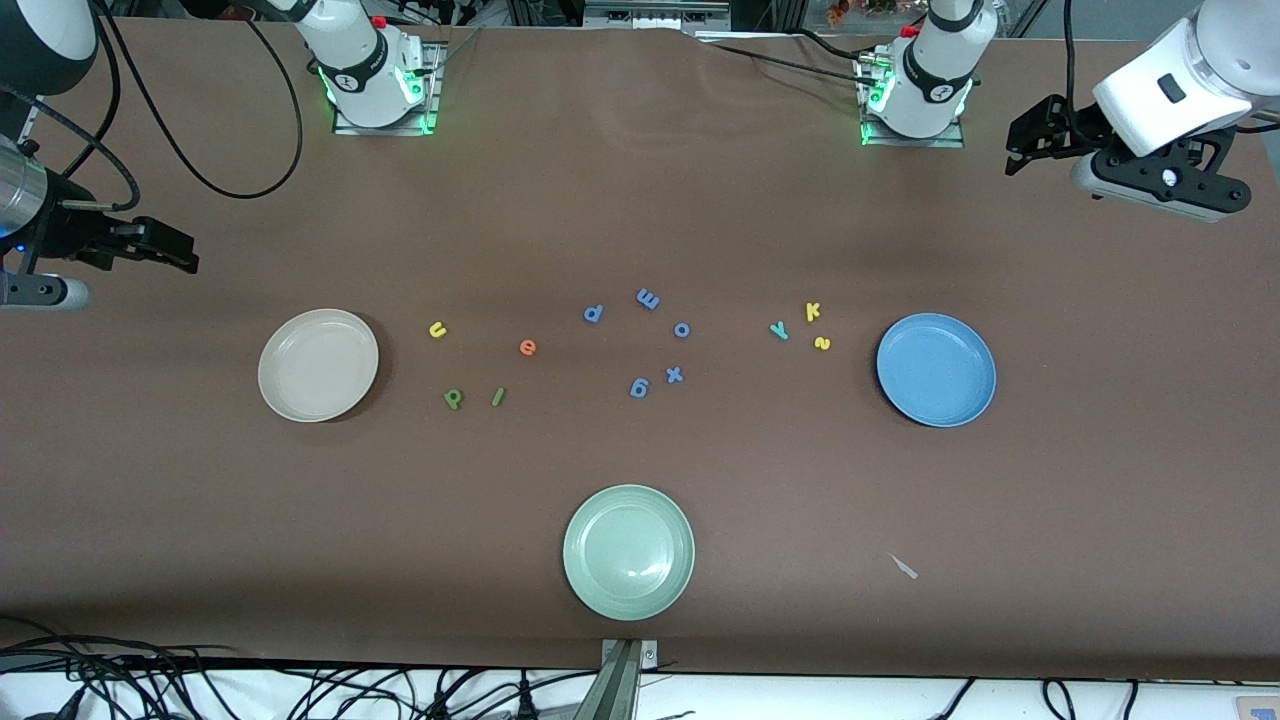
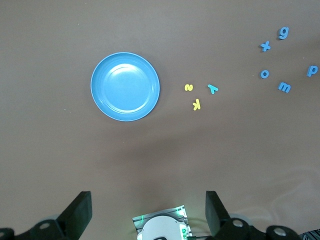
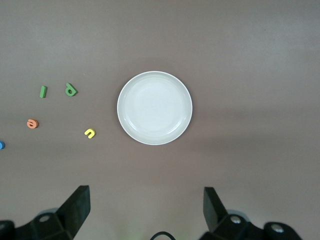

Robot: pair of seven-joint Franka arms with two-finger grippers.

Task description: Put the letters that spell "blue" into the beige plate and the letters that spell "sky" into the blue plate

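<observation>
Showing the start state: nothing sorted yet, both plates bare. Landmark: green plate [image 1: 628, 552], nearest the front camera, mid-desk [image 1: 640, 150]. Beige plate [image 1: 318, 365] farther from the camera than the green plate, toward the right arm's end; blue plate [image 1: 936, 369] likewise, toward the left arm's end. Lying between beige plate and green plate's line: b [image 1: 453, 399], l [image 1: 498, 397], u [image 1: 437, 329], e [image 1: 528, 347]. Lying just beside the blue plate: s [image 1: 822, 343], k [image 1: 813, 311], y [image 1: 779, 330]. Periwinkle letters [image 1: 640, 387] straight up-view from the green plate, not needed. Left end effector [image 2: 148, 207] released, raised near the blue plate; right end effector [image 3: 146, 205] released, raised near the beige plate. All seven placements remaining.
</observation>
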